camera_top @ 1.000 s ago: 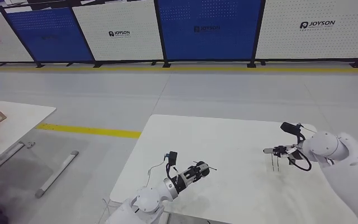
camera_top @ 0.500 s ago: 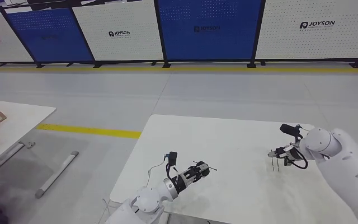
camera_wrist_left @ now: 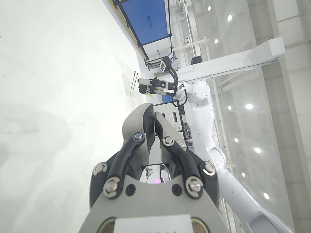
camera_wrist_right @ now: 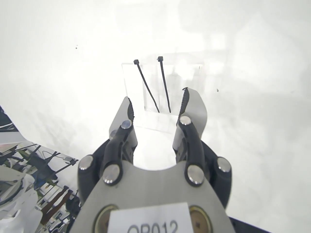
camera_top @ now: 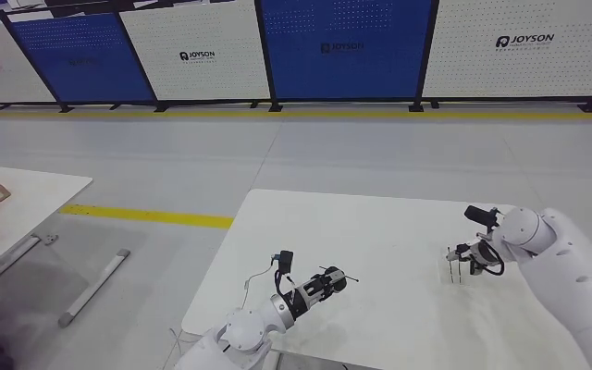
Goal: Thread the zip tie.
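Near white tabletop's right edge, two black zip ties on a clear sheet just beside half-open, empty right tool; left tool pinched shut toward front edge; pegboard panels beyond grey floor.

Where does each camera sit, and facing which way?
Top view: above the arms, looking down at the table; left end effector, right end effector show.
Left wrist view: on that wrist, facing the right end effector; end effector shut.
Right wrist view: on that wrist, facing the zip ties; end effector open.
Shared: zip ties.
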